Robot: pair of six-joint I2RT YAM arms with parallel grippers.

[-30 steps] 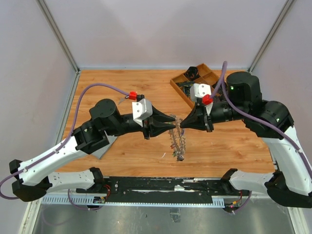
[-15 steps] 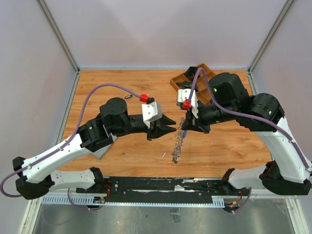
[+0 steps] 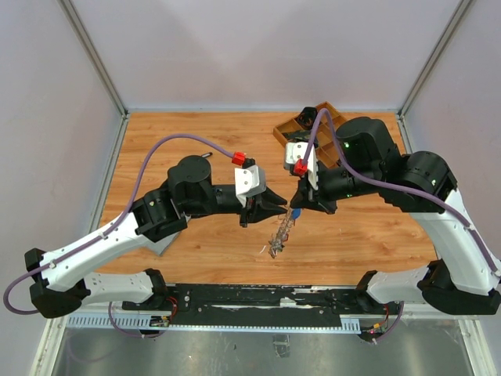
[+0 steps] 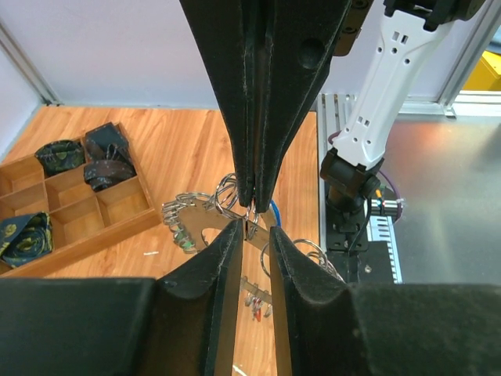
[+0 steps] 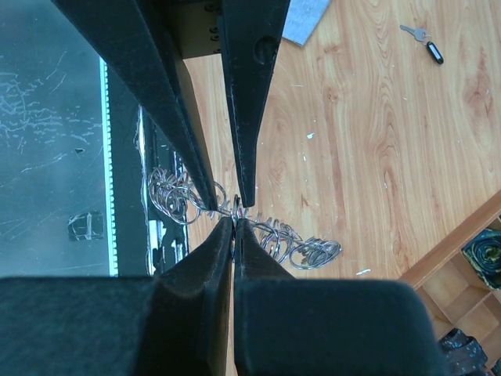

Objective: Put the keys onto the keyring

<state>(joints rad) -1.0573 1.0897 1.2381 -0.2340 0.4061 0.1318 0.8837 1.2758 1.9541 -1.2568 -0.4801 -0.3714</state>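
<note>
No text, number or logo can be read in any view. The keyring [image 3: 279, 235] between the two grippers is too small to show any print, and the white arm covers [image 3: 462, 227] look unmarked.

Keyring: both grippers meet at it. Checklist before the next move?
1. Right gripper shut on the keyring: ok, it pinches a ring at its tips.
2. Left gripper has a hold: not ok. Jaws apart, with a small metal piece loose in the gap.
3. Keyring off the table: ok. Its lower end hangs well above the wood.
4. Room between the gripper tips: not ok. They almost touch, so move slowly.
5. Loose key located: ok. It lies on the table, away from both grippers.
</note>
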